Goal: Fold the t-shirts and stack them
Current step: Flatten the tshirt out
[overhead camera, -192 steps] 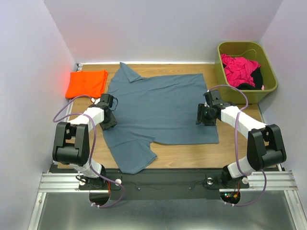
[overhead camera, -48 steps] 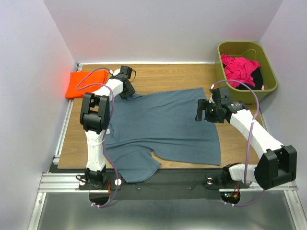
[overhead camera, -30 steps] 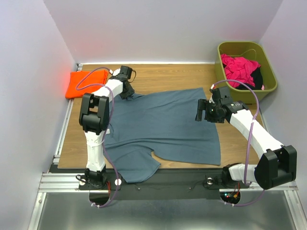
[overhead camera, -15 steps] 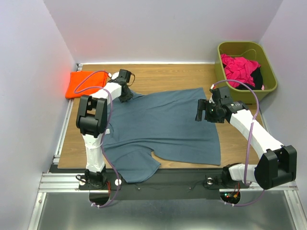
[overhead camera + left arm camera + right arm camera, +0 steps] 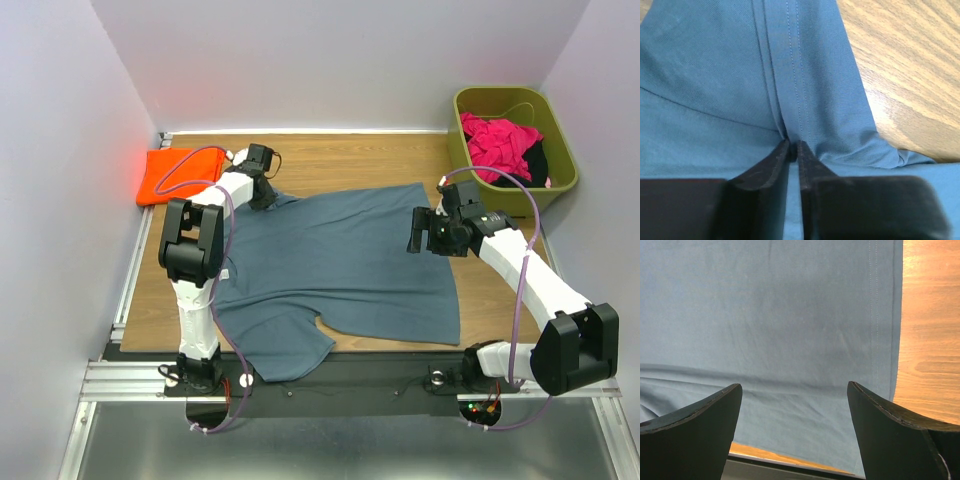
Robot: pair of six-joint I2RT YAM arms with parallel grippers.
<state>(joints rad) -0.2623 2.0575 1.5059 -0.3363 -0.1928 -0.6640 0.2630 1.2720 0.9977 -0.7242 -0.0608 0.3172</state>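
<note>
Pinching a stitched hem at the upper left of the grey shirt [image 5: 340, 250] spread mid-frame, the left gripper [image 5: 793, 145] is nearly closed on cloth, the right gripper [image 5: 794, 386] gapes empty over its right edge; limp and light by the look, it likely wants holding at hems or corners.

Top view. I read open wood along the far strip of the table [image 5: 350, 155], between the orange t-shirt [image 5: 178, 175] in the far-left corner and the green bin [image 5: 458, 140] at far right. The blue-grey t-shirt [image 5: 340, 255] covers the middle. My left arm [image 5: 192, 250] stands along its left edge, and walls close three sides.
</note>
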